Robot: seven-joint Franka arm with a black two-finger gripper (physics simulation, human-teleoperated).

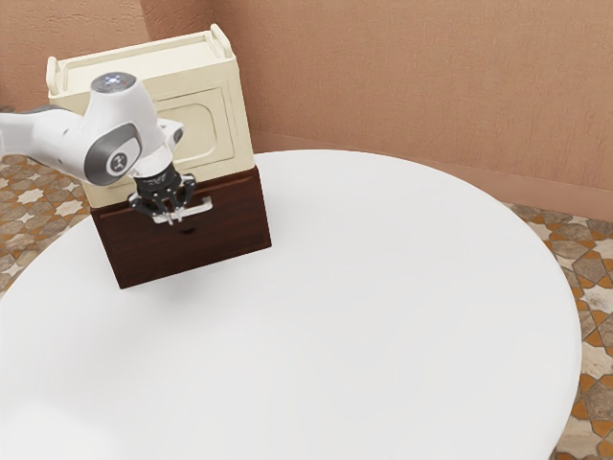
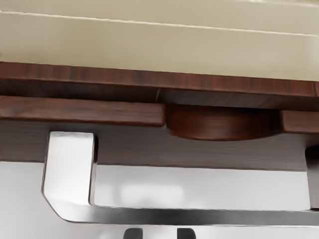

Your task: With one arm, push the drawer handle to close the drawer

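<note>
The arm (image 1: 120, 129) enters from the exterior view's left, its forearm roughly level, then bends downward at the wrist in front of the cream cabinet (image 1: 206, 129); the gripper (image 1: 176, 218) points down, its tips at the height of the silver drawer handle (image 1: 200, 208); the hand is close to the dark brown drawer front (image 1: 235, 228) and above the white table (image 1: 383, 287).

The jaws are released, parted by a narrow gap; in the wrist view the two dark fingertips (image 2: 133, 233) stand side by side, separate from each other, with the handle outside their grip.

The handle is fixed to the drawer front, its long bar running crosswise in front of the wood; in the wrist view the bar lies just beside the fingertips, between them and the drawer front; the line from one fingertip to the other runs nearly along the bar, and one bracket of the handle reaches back to the wood, well to one side of the fingers; whether the tips touch the bar cannot be told. The rounded brown notch (image 2: 224, 123) is at the drawer front's upper edge; whether the drawer is fully closed cannot be told.
</note>
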